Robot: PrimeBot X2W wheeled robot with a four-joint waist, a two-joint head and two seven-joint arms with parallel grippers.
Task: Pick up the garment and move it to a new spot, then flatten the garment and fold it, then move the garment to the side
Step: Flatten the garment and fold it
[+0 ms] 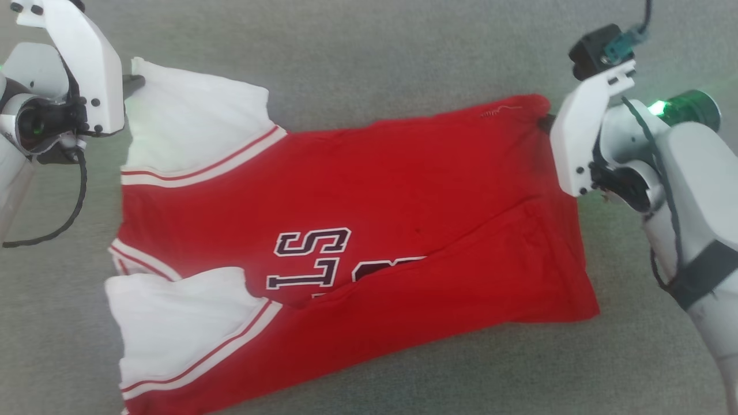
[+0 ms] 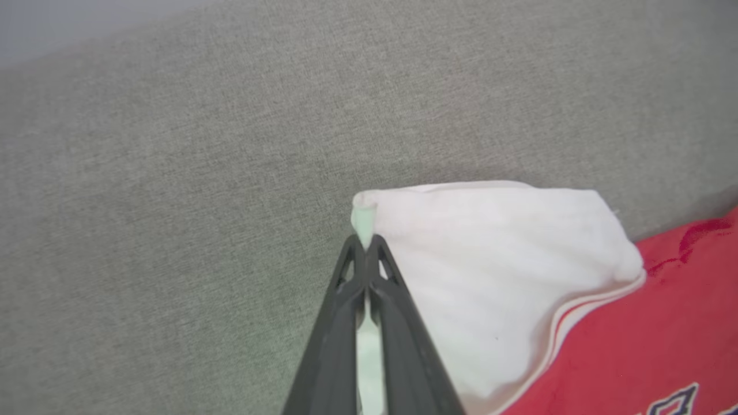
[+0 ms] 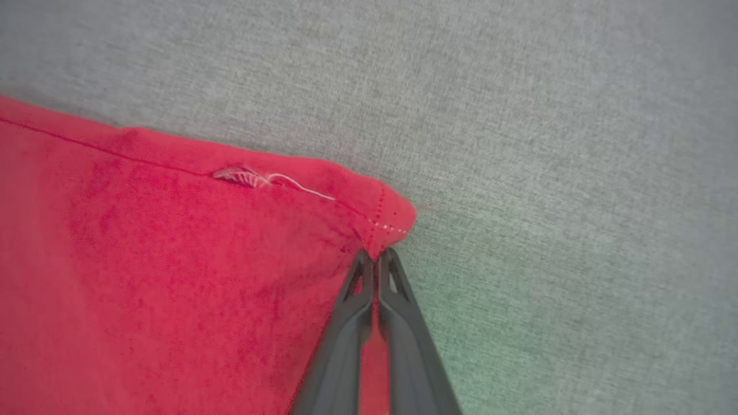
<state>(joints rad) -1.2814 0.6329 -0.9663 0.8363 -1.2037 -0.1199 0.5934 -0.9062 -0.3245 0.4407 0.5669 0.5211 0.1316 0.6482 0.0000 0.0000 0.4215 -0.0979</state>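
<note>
A: Where does the garment [image 1: 369, 190] lie?
B: Spread on the grey woven surface [image 1: 369, 46], collar end leftward; a folded flap [image 1: 461, 276] covers part of the lettering [image 1: 311, 259], seemingly "ST", and the red cloth below the lower sleeve [image 1: 173, 323] runs off frame.
A: And the jaws?
B: The left gripper [image 2: 364, 242] is clenched on the upper white sleeve's [image 1: 190, 121] corner; the right gripper [image 3: 377, 256] pinches a red hem corner [image 3: 386, 225].

The left gripper [image 2: 365, 245] has its two dark fingers pressed together on the edge of the garment [image 2: 646, 346] at its white sleeve [image 2: 490, 259]. The sleeve lies on grey woven fabric [image 2: 173, 173]. The red body extends toward the lower right.
</note>
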